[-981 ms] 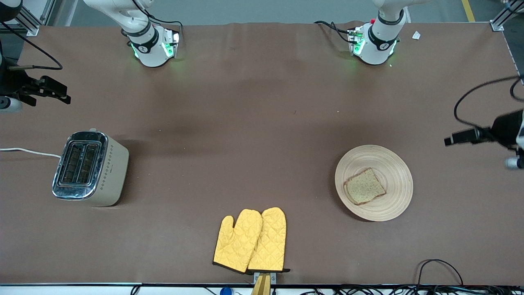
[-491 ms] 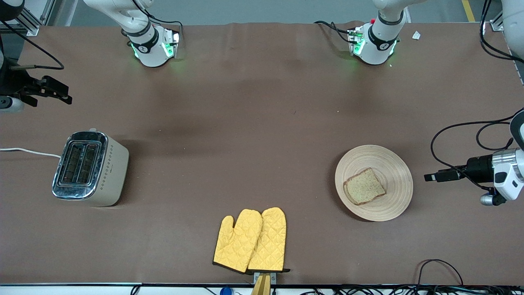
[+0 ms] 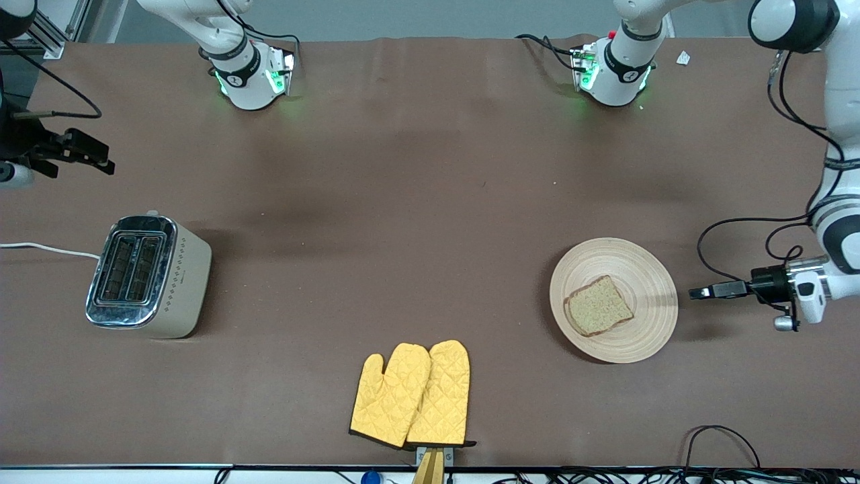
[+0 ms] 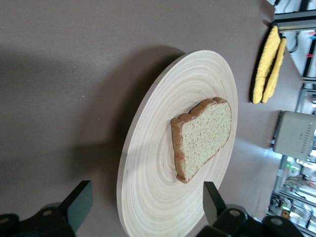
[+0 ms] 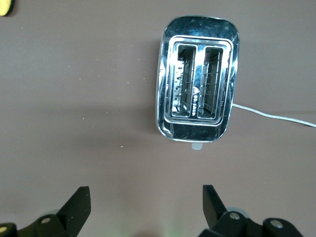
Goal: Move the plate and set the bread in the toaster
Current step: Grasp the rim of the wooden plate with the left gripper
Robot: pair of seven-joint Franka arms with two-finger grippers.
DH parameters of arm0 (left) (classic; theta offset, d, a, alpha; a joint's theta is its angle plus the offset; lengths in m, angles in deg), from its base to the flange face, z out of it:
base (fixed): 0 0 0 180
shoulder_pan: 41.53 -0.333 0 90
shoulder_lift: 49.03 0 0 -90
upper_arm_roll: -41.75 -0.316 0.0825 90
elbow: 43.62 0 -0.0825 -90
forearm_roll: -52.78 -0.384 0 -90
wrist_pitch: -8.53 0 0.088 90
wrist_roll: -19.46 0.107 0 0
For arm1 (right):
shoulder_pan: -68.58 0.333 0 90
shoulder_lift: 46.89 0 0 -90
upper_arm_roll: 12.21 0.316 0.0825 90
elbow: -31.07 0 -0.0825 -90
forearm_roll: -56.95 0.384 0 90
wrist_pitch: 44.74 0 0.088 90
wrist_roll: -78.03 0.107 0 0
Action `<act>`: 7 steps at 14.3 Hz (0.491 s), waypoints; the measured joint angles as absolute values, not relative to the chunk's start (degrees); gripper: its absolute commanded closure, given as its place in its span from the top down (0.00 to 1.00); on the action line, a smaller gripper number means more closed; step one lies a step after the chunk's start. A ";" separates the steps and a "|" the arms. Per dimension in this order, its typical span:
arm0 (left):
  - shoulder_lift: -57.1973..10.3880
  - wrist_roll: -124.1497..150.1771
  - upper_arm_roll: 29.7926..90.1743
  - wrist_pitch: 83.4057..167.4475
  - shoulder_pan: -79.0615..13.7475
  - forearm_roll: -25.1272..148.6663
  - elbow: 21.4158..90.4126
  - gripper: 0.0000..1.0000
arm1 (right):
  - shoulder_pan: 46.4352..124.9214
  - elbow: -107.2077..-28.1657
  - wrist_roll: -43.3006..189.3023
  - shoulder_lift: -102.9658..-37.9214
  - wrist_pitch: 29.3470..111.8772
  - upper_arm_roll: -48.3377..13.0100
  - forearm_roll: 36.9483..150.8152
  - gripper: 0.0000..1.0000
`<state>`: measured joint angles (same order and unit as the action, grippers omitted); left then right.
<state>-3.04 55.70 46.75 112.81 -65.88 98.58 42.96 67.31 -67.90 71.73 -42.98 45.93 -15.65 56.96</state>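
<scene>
Now left gripper [image 3: 699,293] lower, closer beside plate [image 3: 645,269], jaws open, right gripper [image 3: 101,160] open.

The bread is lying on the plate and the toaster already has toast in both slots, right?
Not quite. The bread does lie on the plate, but the toaster has nothing in it. The right wrist view looks straight down into both slots, and only the wire guides show inside.

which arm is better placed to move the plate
Left, probably. The left gripper is open, low beside the plate with the bread on it; the right gripper waits at the toaster end.
</scene>
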 measured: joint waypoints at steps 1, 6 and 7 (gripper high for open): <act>-1.40 58.10 46.79 112.82 -65.70 100.43 42.96 0.87 | 66.75 -67.93 71.72 -44.20 46.69 -15.75 56.95 1.00; 2.19 62.02 47.21 112.85 -65.28 102.83 42.54 0.61 | 66.30 -67.92 71.72 -48.29 51.73 -15.84 56.92 1.00; 2.22 62.44 47.38 112.85 -65.15 102.83 42.54 0.55 | 66.30 -67.90 71.72 -48.35 52.48 -15.85 56.92 1.00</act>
